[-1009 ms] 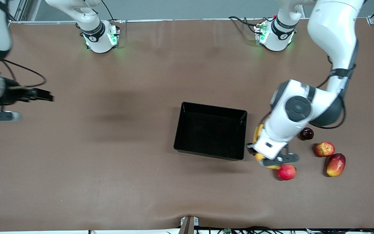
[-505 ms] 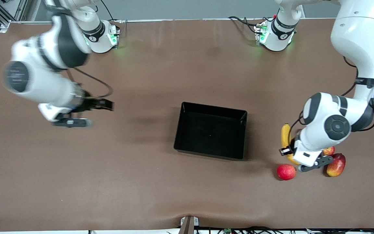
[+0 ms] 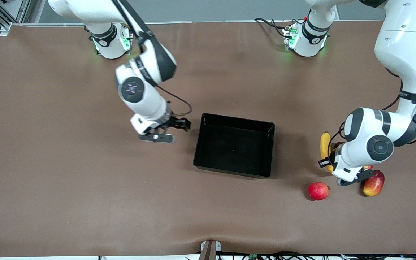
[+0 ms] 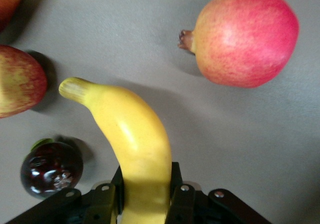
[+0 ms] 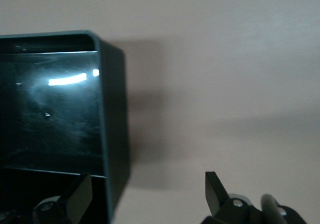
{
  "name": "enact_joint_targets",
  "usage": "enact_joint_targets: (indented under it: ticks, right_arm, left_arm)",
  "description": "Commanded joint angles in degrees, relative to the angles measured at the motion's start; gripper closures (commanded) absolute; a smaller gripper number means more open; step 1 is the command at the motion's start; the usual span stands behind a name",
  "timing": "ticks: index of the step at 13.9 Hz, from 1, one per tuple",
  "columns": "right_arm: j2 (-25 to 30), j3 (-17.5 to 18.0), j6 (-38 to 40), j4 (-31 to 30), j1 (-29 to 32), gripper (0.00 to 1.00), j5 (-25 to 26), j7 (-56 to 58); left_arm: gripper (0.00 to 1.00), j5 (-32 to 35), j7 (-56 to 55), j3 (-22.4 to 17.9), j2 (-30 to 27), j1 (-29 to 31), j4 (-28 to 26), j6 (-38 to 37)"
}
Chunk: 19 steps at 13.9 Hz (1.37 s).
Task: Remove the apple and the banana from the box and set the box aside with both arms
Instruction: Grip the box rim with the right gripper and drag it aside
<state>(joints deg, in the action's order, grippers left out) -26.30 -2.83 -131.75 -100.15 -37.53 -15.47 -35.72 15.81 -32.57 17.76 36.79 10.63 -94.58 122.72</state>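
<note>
So the left gripper (image 4: 145, 204) is clamped on the banana (image 4: 132, 134), low over the fruit pile at the left arm's end of the table, with the apple (image 4: 17, 82) and a dark little fruit (image 4: 50, 168) close by. If it lets go carelessly, I'd guess the banana nudges or rolls them. The right gripper (image 5: 145, 196), fingers spread, is still above and beside the empty box (image 3: 234, 144); a sloppy pinch could tip it.

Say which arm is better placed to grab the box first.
Right. The right gripper is open, beside the empty box at the right arm's end. The left gripper is shut on the banana, over the loose fruit.
</note>
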Motion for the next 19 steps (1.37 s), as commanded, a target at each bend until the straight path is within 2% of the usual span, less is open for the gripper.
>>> enact_joint_targets:
  ticks: [1, 2, 3, 4, 6, 7, 11, 14, 16, 19]
  right_arm:
    - [-5.3, -0.7, -4.9, 3.6, -3.5, 0.0, -2.3, -5.4]
    - [-8.0, -0.8, -5.4, 6.1, -4.5, 0.0, -2.4, -8.3]
    - [-10.5, -0.8, -5.7, 8.4, -5.4, 0.16, -2.2, -10.2]
    - [-12.5, -0.8, -5.8, 10.0, -6.8, 0.47, -1.2, -10.8]
    - [-13.4, -1.0, -6.1, 10.4, -7.1, 0.85, -0.6, -10.0]
    - [-13.3, -1.0, -6.0, 10.4, -7.1, 1.0, -0.4, -9.8]
    - [-11.8, -1.0, -2.9, 10.9, -5.0, 1.0, -0.5, -9.5]
    - [-5.6, -1.1, 9.4, 11.8, -0.5, 1.0, -0.6, -4.5]
    - [-0.3, -1.0, 20.0, 11.7, 5.6, 1.0, -0.8, 1.7]
    - [5.8, -1.3, 28.5, 9.4, 13.5, 1.0, -0.4, 12.6]
  left_arm:
    - [1.0, 2.8, -0.3, 0.3, 0.2, 0.5, 0.1, 1.1]
    - [1.0, 2.9, -0.4, 0.3, 0.7, 1.2, 0.6, 1.2]
    - [1.0, 3.0, -0.5, 0.3, 1.1, 1.7, 0.9, 2.1]
    - [1.0, 3.0, -0.9, 0.3, 1.1, 1.8, 0.9, 3.5]
    - [1.0, 2.9, -1.3, 0.3, 0.9, 1.8, 1.9, 3.7]
    - [1.0, 2.7, -1.6, 0.3, 0.8, 1.9, 2.3, 3.7]
    - [1.0, 2.7, -5.4, -0.8, 2.7, 2.0, 4.4, 5.9]
    - [1.0, 2.7, -9.1, -1.3, 4.0, 1.8, 4.7, 8.4]
    - [1.0, 2.8, -9.4, -2.4, 4.3, 1.8, 4.7, 9.6]
    - [1.0, 3.2, -8.9, -3.0, 5.4, 1.6, 5.2, 11.9]
